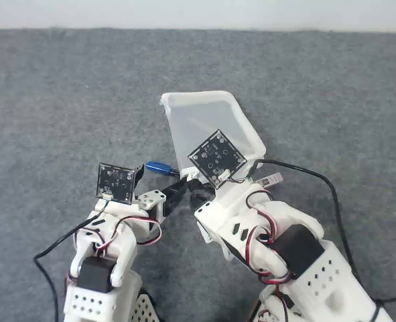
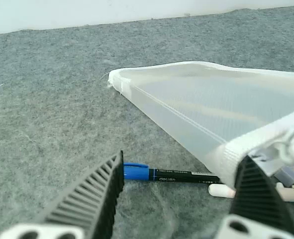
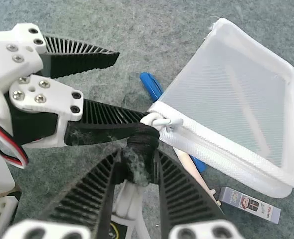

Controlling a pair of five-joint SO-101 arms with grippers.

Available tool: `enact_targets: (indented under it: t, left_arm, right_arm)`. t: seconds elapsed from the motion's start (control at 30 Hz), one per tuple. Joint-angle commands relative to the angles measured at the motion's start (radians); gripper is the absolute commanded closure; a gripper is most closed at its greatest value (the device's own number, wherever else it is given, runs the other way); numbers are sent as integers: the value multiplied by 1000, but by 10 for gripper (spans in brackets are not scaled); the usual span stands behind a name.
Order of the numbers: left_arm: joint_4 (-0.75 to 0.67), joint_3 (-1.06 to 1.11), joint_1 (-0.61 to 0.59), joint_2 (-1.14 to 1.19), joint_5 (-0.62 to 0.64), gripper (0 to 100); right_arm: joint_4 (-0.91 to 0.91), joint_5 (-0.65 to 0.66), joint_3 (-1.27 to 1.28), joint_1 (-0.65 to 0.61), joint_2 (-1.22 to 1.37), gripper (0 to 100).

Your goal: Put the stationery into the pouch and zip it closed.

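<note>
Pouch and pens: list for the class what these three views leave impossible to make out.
Pouch near end, high view: hidden under the right arm's camera board.
White pen, left wrist view: one end cut off by the edge.
Dark lump in right gripper, right wrist view: fingers partly cover it, unidentifiable.

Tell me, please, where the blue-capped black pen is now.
In the left wrist view the pen lies on the grey carpet, between the open left gripper and the white mesh pouch.
</note>
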Motion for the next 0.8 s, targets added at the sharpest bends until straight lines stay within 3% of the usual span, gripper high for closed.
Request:
enact_targets:
  t: [0.0,0.13,0.43,0.6,0.77]
  left_arm:
    - [-35,-16,-6,-20,12,670]
    - [-35,-15,-6,-20,11,691]
    - [-100,5,-5,-20,-106,903]
    - [-100,1,-5,-20,-150,989]
    - [-78,-13,-6,-20,-149,990]
  right_arm:
    - [-7,12,-17,-18,-47,992]
    - [13,12,-18,-61,-47,992]
    - [27,15,-3,-68,-36,992]
    - [19,15,21,-2,-36,992]
    - [2,17,32,94,-36,992]
